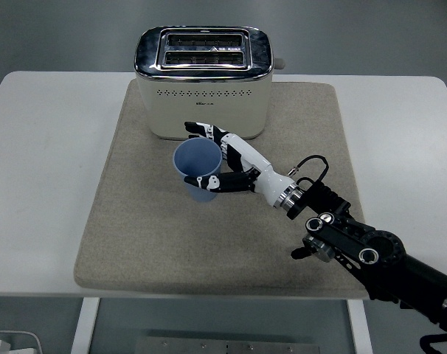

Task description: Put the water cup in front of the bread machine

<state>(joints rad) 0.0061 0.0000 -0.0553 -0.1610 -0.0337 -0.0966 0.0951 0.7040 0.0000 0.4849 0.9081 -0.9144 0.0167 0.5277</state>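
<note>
Blue cup (pixel 199 168), being let go by my right fingers (pixel 209 181) before the toaster (pixel 203 81): tips over if I release unevenly.

You've got the right robot hand (pixel 222 161) opening around a blue water cup (pixel 199 169), fingers (pixel 201 130) curled past the far rim, thumb (pixel 206 181) against the near side. Cup's upright, open top up, sitting on the beige mat (pixel 135 214) just in front of the toaster (pixel 203 81), slightly left of the toaster's centre. Whether cup and toaster touch, you can't tell. Toaster is cream with a chrome top, two slots, at the mat's far edge. The black arm (pixel 371 254) comes in from the lower right corner, cable looped near the wrist. Mat lies on the white table (pixel 39 162).
</note>
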